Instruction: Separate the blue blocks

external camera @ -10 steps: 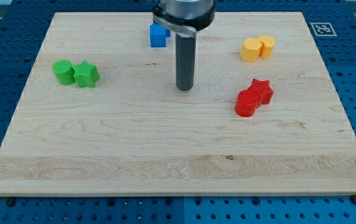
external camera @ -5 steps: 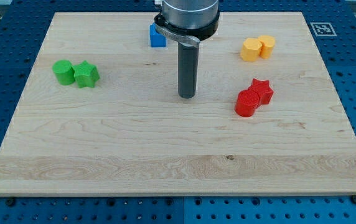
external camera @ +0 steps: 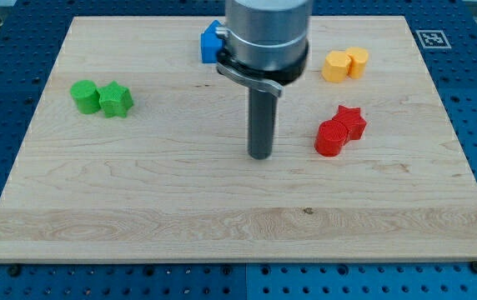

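A blue block (external camera: 211, 43) sits near the view's top, just left of centre, partly hidden behind the arm's body; I cannot tell whether a second blue block lies behind it. My tip (external camera: 260, 155) rests on the board near its middle, well below the blue block and to the left of the red blocks, touching nothing.
A green cylinder (external camera: 84, 95) and green star (external camera: 116, 100) touch at the view's left. An orange pair (external camera: 345, 64) sits at the upper right. A red cylinder (external camera: 332, 137) touches a red star (external camera: 353, 121) at the right. The wooden board (external camera: 138, 208) lies on a blue perforated table.
My tip has moved toward the view's bottom and slightly right, away from the blue block. No block has moved.
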